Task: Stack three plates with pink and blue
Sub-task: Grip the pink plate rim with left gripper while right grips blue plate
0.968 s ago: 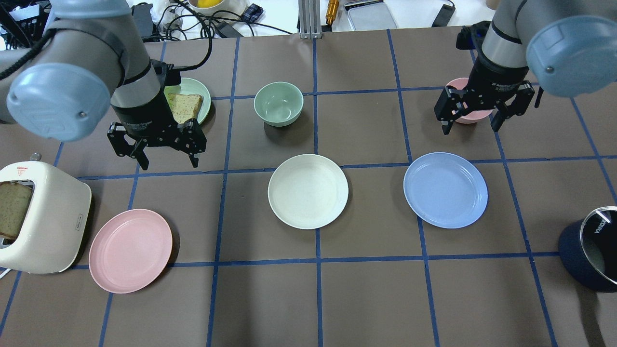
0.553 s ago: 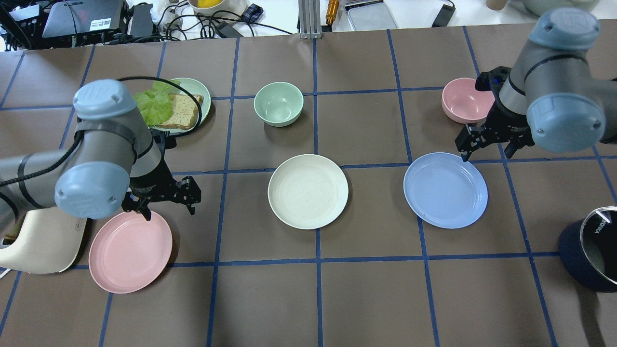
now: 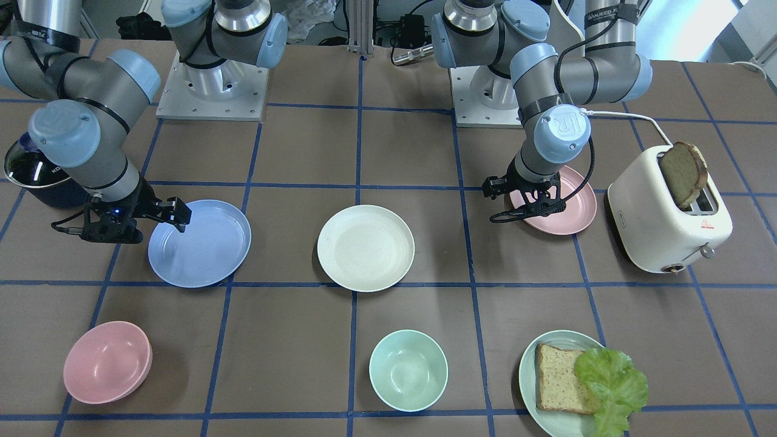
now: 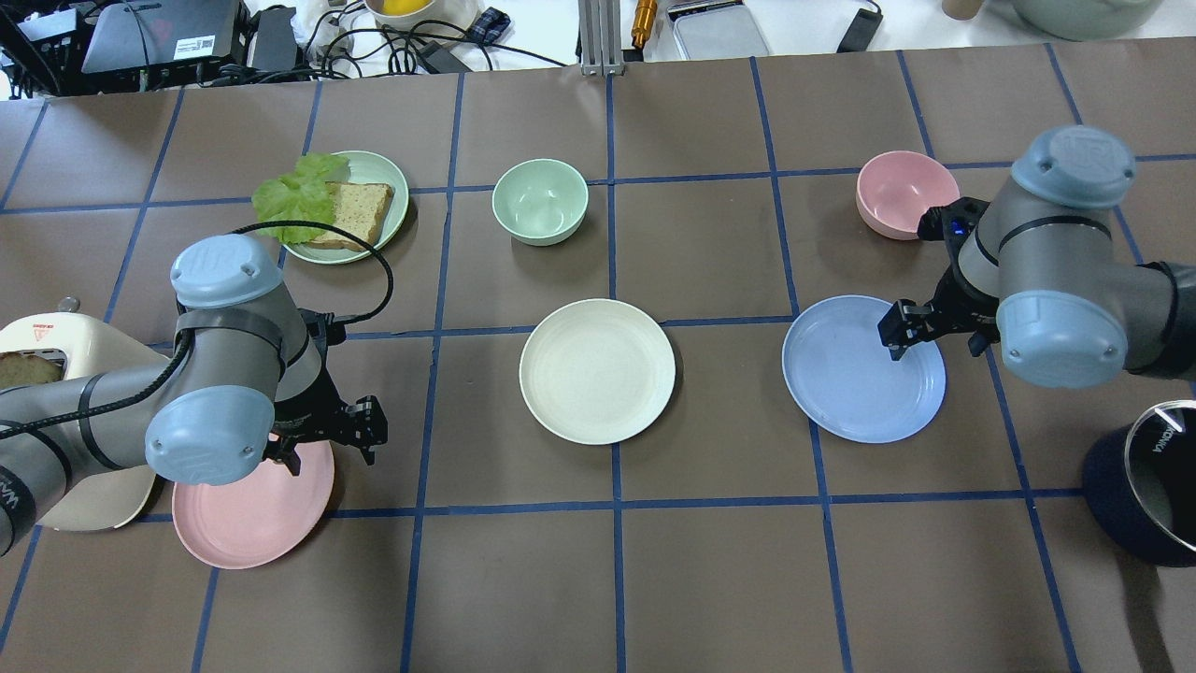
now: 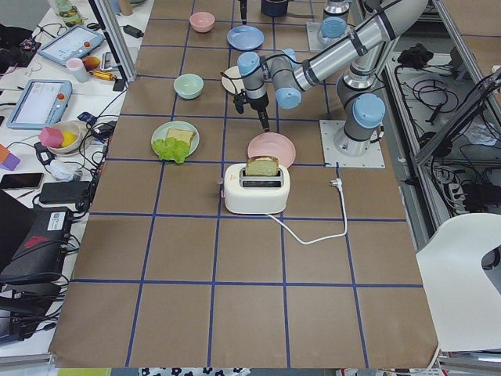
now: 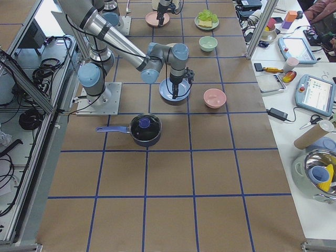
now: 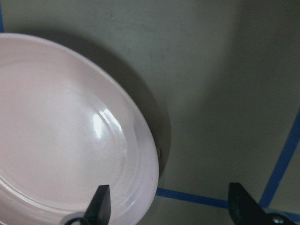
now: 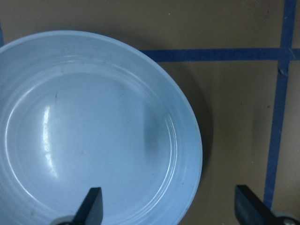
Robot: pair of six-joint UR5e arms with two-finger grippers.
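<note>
The pale pink plate [image 4: 243, 514] lies at the near left, the cream-white plate [image 4: 598, 371] in the middle and the light blue plate [image 4: 855, 374] on the right, all flat on the table and apart. My left gripper [image 4: 329, 453] is open and low, straddling the pink plate's far right rim: in the left wrist view one finger [image 7: 101, 204] is over the plate [image 7: 61, 140] and the other is off it. My right gripper [image 4: 932, 336] is open, straddling the blue plate's far right rim [image 8: 187, 140]. Both are empty.
A cream toaster [image 3: 665, 221] with bread stands left of the pink plate. A mint plate with bread and lettuce [image 4: 346, 201], a mint bowl [image 4: 540, 201] and a pink bowl [image 4: 902, 192] stand at the far side. A dark pot [image 4: 1145, 481] is at the near right.
Both arms have come down and toward the near side: the left gripper from beside the mint plate to the pink plate's rim, the right from the pink bowl to the blue plate's rim. Both stay open.
</note>
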